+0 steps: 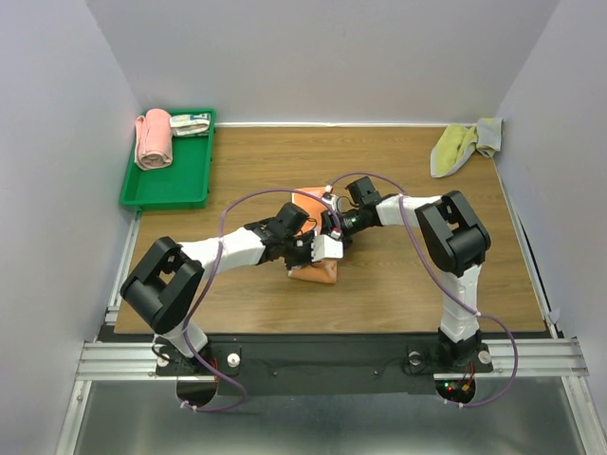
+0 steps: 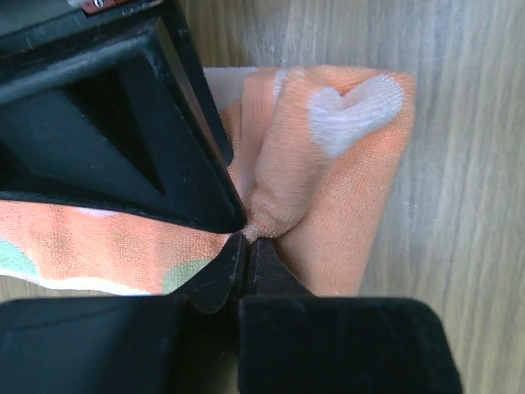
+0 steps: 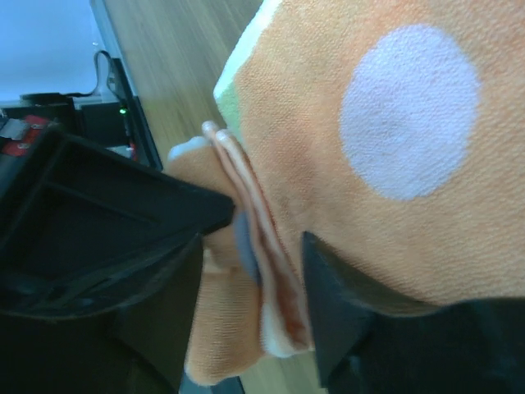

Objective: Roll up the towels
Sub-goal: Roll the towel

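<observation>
The orange towel (image 1: 314, 273) with pale spots lies bunched at the middle of the table, part of it raised between both grippers. In the left wrist view my left gripper (image 2: 247, 235) is shut on a small pinched fold of the orange towel (image 2: 344, 205). My right gripper (image 3: 271, 228) is open around a thick stack of the orange towel's (image 3: 328, 156) folded edges. From above, the left gripper (image 1: 321, 250) and right gripper (image 1: 334, 227) meet over the cloth. The yellow-green towel (image 1: 457, 149) with its grey part lies crumpled at the far right corner.
A green tray (image 1: 180, 180) stands at the far left and holds a pink towel roll (image 1: 154, 138) and a small packet (image 1: 191, 124). White walls close in the table on three sides. Purple cables loop over both arms.
</observation>
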